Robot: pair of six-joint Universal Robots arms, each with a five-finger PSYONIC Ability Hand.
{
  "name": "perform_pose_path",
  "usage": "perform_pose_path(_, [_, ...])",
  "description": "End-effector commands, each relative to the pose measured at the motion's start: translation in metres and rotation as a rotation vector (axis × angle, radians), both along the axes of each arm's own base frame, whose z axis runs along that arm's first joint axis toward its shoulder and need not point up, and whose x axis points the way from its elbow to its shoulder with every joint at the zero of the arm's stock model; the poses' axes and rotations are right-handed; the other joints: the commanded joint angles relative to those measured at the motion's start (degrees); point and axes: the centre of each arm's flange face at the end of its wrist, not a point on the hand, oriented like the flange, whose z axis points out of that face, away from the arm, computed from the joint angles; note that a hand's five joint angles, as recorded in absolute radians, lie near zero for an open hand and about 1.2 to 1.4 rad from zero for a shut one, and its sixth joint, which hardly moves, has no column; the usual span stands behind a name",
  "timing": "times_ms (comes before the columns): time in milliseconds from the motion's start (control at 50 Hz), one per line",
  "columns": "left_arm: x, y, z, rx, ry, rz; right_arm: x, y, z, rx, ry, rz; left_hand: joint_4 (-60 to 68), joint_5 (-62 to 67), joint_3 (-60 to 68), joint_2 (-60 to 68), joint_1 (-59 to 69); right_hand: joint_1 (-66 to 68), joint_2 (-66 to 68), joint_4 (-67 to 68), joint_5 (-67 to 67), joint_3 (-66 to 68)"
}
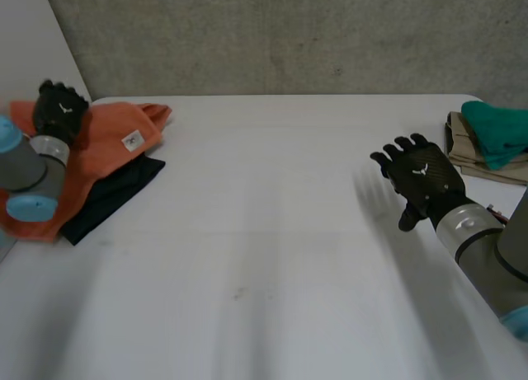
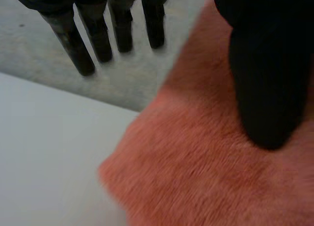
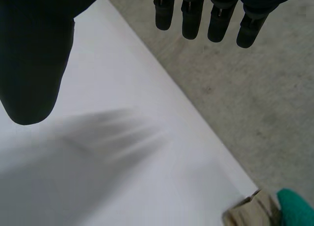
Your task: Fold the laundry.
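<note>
Lying beneath the palm and thumb of the left hand (image 1: 59, 110) was the orange cloth (image 1: 107, 141), heaped on a dark cloth (image 1: 111, 194). That hand's fingers (image 2: 93, 39) were straight, tips past the cloth's edge, gripping nothing. Right hand (image 1: 422, 180): fingers spread wide, empty, over bare table (image 1: 264, 256), well apart from the orange cloth; a teal cloth (image 1: 495, 133) on a beige cloth (image 1: 462, 145) sat beside it. Judgement: the left hand was nearer; a grasp would need its fingers brought back onto the cloth.
</note>
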Motion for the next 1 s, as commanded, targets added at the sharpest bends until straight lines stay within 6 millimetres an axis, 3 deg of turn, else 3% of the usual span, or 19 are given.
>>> perform_pose_path(20, [-0.012,-0.005,-0.009,-0.012,0.037,-0.052,-0.004,0.008,-0.011,0.037,0.011,-0.003,55.31,55.32,54.38,54.32,53.32,-2.97,-2.22,-1.87,-2.41,-1.98])
perform_pose_path(80, [-0.025,-0.002,0.008,-0.044,0.098,-0.062,-0.004,0.008,-0.011,0.039,0.012,-0.005,55.4,55.41,54.47,54.41,53.41,-2.97,-2.22,-1.87,-2.41,-1.98])
perform_pose_path(240, [-0.052,0.047,0.122,-0.127,0.454,-0.158,-0.005,0.007,-0.004,0.016,0.007,-0.008,55.4,55.41,54.47,54.41,53.41,-2.97,-2.22,-1.87,-2.41,-1.98])
perform_pose_path(260, [-0.067,0.066,0.147,-0.135,0.544,-0.224,-0.005,0.007,-0.002,0.012,0.006,-0.008,55.4,55.41,54.47,54.41,53.41,-2.97,-2.22,-1.87,-2.41,-1.98])
perform_pose_path(380, [-0.13,0.147,0.201,-0.062,0.813,-0.48,-0.006,0.008,0.01,-0.018,-0.007,-0.014,55.4,55.41,54.47,54.41,53.41,-2.97,-2.22,-1.87,-2.41,-1.98])
perform_pose_path(420, [-0.153,0.182,0.203,0.023,0.861,-0.553,-0.006,0.01,0.015,-0.03,-0.017,-0.015,55.4,55.41,54.47,54.41,53.41,-2.97,-2.22,-1.87,-2.41,-1.98])
perform_pose_path(480, [-0.176,0.211,0.192,0.122,0.862,-0.599,-0.007,0.013,0.02,-0.037,-0.02,-0.015,55.4,55.41,54.47,54.41,53.41,-2.97,-2.22,-1.87,-2.41,-1.98])
perform_pose_path(540, [-0.216,0.25,0.161,0.275,0.835,-0.666,-0.007,0.015,0.023,-0.035,-0.024,-0.017,55.4,55.41,54.47,54.41,53.41,-2.97,-2.22,-1.87,-2.41,-1.98])
perform_pose_path(580, [-0.248,0.274,0.122,0.405,0.785,-0.699,-0.009,0.016,0.025,-0.029,-0.026,-0.02,55.4,55.41,54.47,54.41,53.41,-2.97,-2.22,-1.87,-2.41,-1.98])
perform_pose_path(660, [-0.282,0.297,0.05,0.572,0.658,-0.677,-0.018,0.009,0.027,-0.022,-0.03,-0.053,55.4,55.41,54.47,54.41,53.41,-2.97,-2.22,-1.87,-2.41,-1.98])
perform_pose_path(720, [-0.291,0.303,0.011,0.626,0.559,-0.578,-0.025,0.004,0.028,-0.023,-0.032,-0.081,55.4,55.41,54.47,54.41,53.41,-2.97,-2.22,-1.87,-2.41,-1.98])
perform_pose_path(760, [-0.295,0.312,0.001,0.645,0.526,-0.546,-0.028,0.002,0.028,-0.019,-0.038,-0.091,54.59,54.6,53.65,53.6,52.6,-2.97,-2.22,-1.87,-2.41,-1.98])
perform_pose_path(780, [-0.297,0.317,-0.001,0.653,0.511,-0.539,-0.031,0.0,0.027,-0.014,-0.045,-0.102,43.42,43.43,42.49,42.43,41.43,-2.97,-2.22,-1.87,-2.41,-1.98])
perform_pose_path(800, [-0.298,0.325,-0.003,0.662,0.497,-0.53,-0.033,-0.001,0.027,-0.01,-0.05,-0.11,20.0,20.0,19.06,19.01,18.01,-2.97,-2.22,-1.87,-2.41,-1.98])
perform_pose_path(820, [-0.298,0.327,-0.002,0.663,0.494,-0.527,-0.034,-0.001,0.027,-0.006,-0.056,-0.114,11.27,11.28,10.34,10.28,9.28,-2.97,-2.22,-1.87,-2.41,-1.98])
perform_pose_path(860, [-0.3,0.331,0.001,0.659,0.496,-0.536,-0.037,-0.003,0.028,0.01,-0.075,-0.128,3.64,3.65,2.71,2.65,1.65,-2.97,-2.22,-1.87,-2.41,-1.98])
perform_pose_path(920, [-0.296,0.331,0.04,0.591,0.54,-0.559,-0.039,-0.004,0.03,0.032,-0.098,-0.139,-12.0,-12.0,-12.94,-12.99,-13.99,-2.97,-2.22,-1.87,-2.41,-1.98])
perform_pose_path(960, [-0.284,0.327,0.07,0.539,0.576,-0.556,-0.039,-0.004,0.032,0.055,-0.118,-0.143,-12.37,-12.36,-13.3,-13.36,-14.36,-2.97,-2.22,-1.87,-2.41,-1.98])
perform_pose_path(1000, [-0.273,0.318,0.083,0.512,0.592,-0.533,-0.039,-0.004,0.035,0.076,-0.131,-0.146,-12.37,-12.36,-13.3,-13.36,-14.36,-2.97,-2.22,-1.87,-2.41,-1.98])
